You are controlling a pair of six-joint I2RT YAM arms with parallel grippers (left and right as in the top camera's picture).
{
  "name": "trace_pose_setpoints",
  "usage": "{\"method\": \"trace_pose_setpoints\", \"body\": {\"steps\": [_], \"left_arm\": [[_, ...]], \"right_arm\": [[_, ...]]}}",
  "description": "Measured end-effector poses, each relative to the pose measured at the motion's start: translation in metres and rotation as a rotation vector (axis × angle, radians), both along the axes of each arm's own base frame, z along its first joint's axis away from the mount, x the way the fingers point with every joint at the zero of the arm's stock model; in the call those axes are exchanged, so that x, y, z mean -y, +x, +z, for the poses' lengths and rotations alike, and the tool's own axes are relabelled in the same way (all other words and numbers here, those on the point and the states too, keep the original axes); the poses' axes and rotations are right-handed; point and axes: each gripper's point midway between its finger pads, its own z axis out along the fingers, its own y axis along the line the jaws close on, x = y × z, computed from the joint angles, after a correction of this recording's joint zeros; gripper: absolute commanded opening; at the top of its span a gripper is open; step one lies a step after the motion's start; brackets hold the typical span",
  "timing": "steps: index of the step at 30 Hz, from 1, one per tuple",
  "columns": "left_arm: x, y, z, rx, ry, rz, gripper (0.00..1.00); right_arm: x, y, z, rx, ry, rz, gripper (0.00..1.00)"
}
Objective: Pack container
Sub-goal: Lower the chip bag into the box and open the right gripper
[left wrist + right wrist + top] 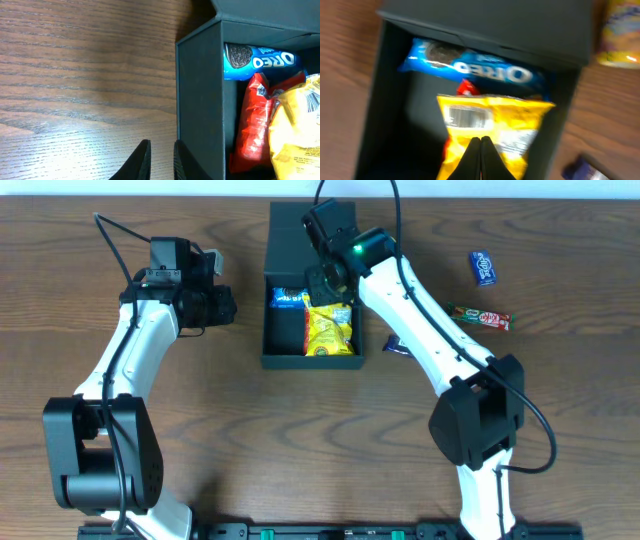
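Overhead shows right fingers [481, 157] pressed together, empty, above yellow bag [329, 330] in container [283, 280]; left fingers [159, 161] nearly closed, empty; lift clear, fetch next snack.

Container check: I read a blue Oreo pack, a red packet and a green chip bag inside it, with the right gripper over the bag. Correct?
Not quite. The chip bag is yellow, not green, as the right wrist view shows. The rest stands: the Oreo pack and red packet are in the container, and the right gripper is over the bag.
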Motion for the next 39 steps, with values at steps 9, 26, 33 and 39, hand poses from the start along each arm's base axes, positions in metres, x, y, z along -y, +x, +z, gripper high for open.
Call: {"method": "trace_pose_setpoints", "body": {"steps": [9, 26, 33, 39], "left_arm": [[0.000, 0.000, 0.000, 0.001, 0.000, 0.000, 0.17], [0.000, 0.000, 0.000, 0.002, 0.000, 0.000, 0.17], [0.000, 0.000, 0.000, 0.001, 0.000, 0.000, 0.17], [0.000, 0.000, 0.000, 0.002, -0.001, -0.001, 0.17]], "right_arm": [[-0.047, -0.026, -0.036, -0.041, 0.075, 0.125, 0.01], [-0.033, -0.039, -0.127, -0.180, -0.088, 0.037, 0.01], [-0.020, -0.036, -0.128, -0.166, -0.139, -0.028, 0.01], [-0.022, -0.035, -0.128, -0.165, -0.130, -0.032, 0.01]]}}
